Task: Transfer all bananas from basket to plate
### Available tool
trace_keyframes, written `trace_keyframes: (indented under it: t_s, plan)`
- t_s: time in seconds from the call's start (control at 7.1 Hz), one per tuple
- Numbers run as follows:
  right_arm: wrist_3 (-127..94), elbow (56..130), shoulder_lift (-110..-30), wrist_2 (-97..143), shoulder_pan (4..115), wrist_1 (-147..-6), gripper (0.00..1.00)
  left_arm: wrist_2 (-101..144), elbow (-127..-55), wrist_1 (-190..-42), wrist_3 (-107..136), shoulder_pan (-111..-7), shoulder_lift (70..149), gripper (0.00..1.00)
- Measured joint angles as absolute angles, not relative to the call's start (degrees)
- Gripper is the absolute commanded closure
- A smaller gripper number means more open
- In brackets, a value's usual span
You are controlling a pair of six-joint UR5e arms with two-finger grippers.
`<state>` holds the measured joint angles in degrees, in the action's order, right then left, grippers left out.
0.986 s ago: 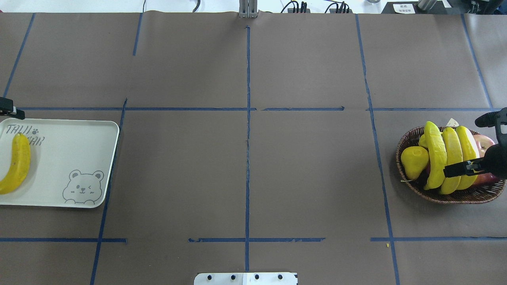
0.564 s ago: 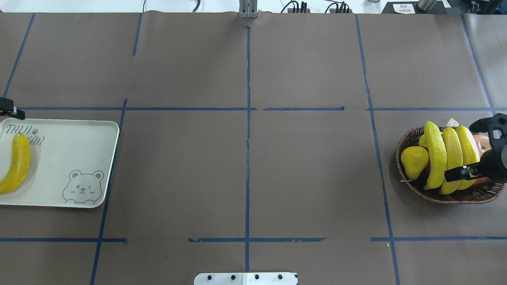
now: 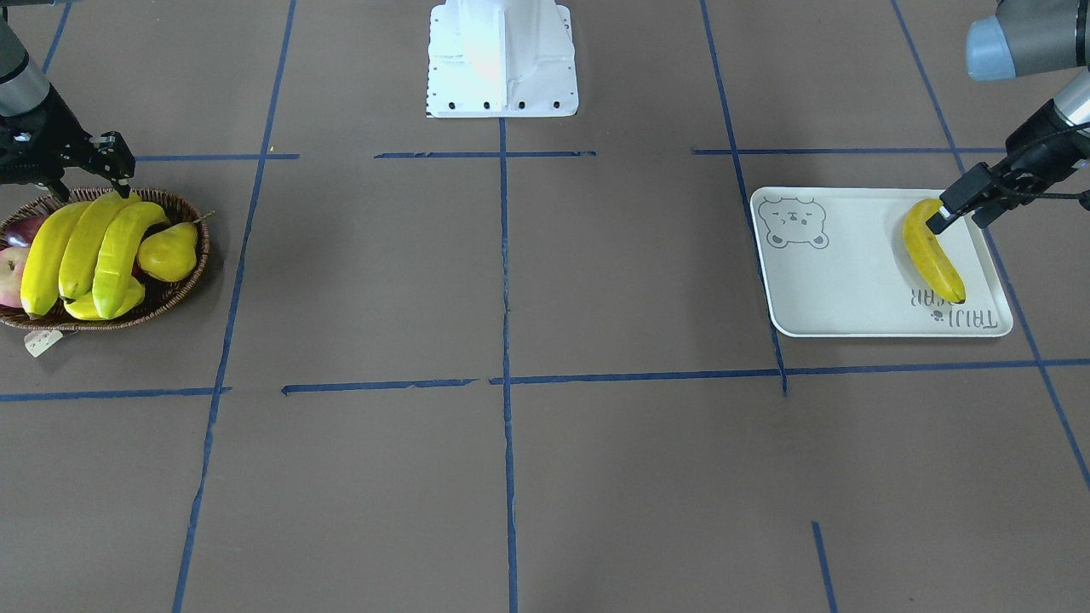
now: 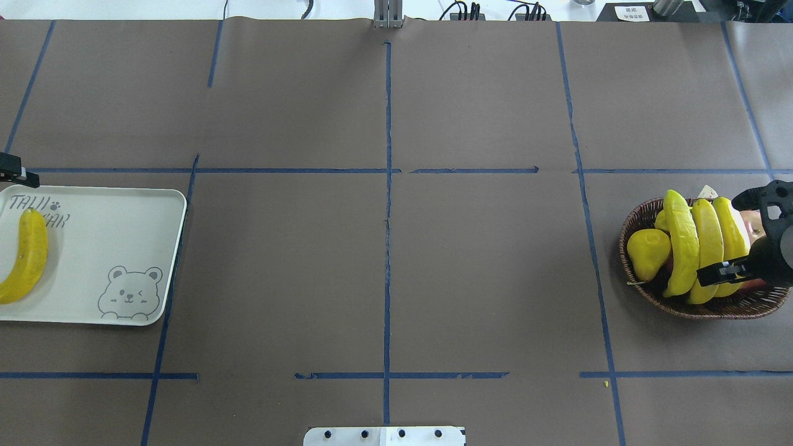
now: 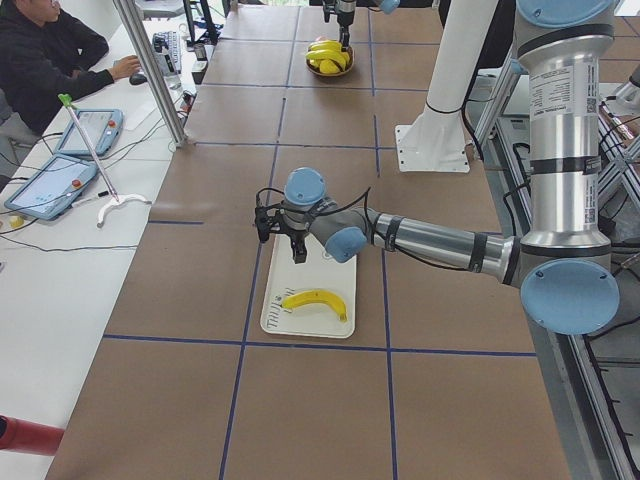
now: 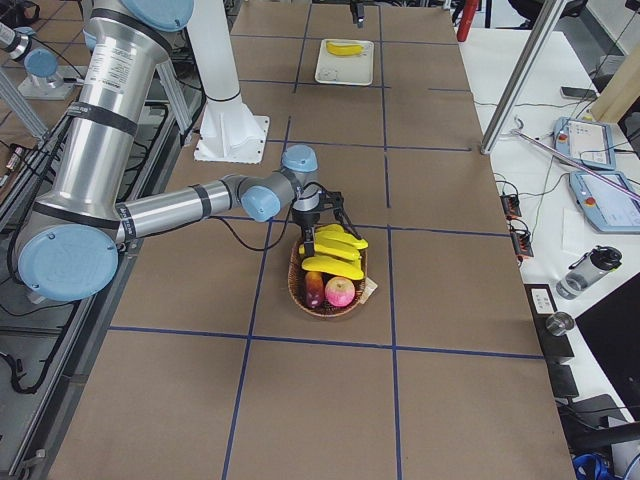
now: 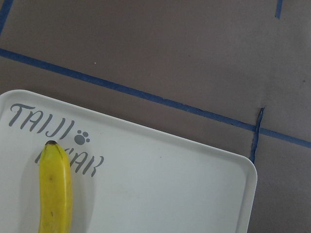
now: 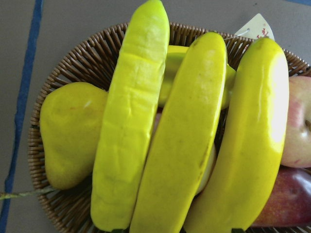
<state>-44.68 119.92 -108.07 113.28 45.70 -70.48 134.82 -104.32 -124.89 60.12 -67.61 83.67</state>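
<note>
Three long yellow bananas lie side by side across the wicker basket at the right; they fill the right wrist view. My right gripper is open just above them, its fingers over one end of the bunch, holding nothing. A fourth banana lies on the white bear-print plate at the left, also in the left wrist view. My left gripper is open and empty above that banana's end.
The basket also holds a yellow pear on its inner side and red apples on its outer side. A paper tag hangs off the basket. Blue tape lines cross the brown table. The robot base plate sits at the near edge.
My right gripper has come down closer over the bananas in the basket and shifted slightly toward the near edge. The left arm and the banana on the plate have not moved.
</note>
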Motion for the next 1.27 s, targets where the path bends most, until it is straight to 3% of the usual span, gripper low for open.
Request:
trace_keyframes:
  t_s: [0.28, 0.99, 1.13, 1.27]
  plan:
    - [-44.65, 119.61, -107.91, 113.21, 45.68, -70.49, 0.31, 134.82, -104.12, -124.89, 60.06, -67.61, 83.67, 0.01]
    - [-44.56, 118.66, -107.71, 113.20, 45.84, -70.58, 0.31, 134.82, -104.06, -124.89, 60.03, -67.59, 83.67, 0.01]
    - [-44.56, 118.49, -107.64, 113.20, 45.90, -70.58, 0.43, 134.82, -104.06, -124.89, 60.03, -67.60, 83.67, 0.01]
    - [-44.56, 118.43, -107.57, 113.20, 45.99, -70.58, 0.65, 134.82, -104.06, -124.89, 60.03, -67.61, 83.67, 0.01]
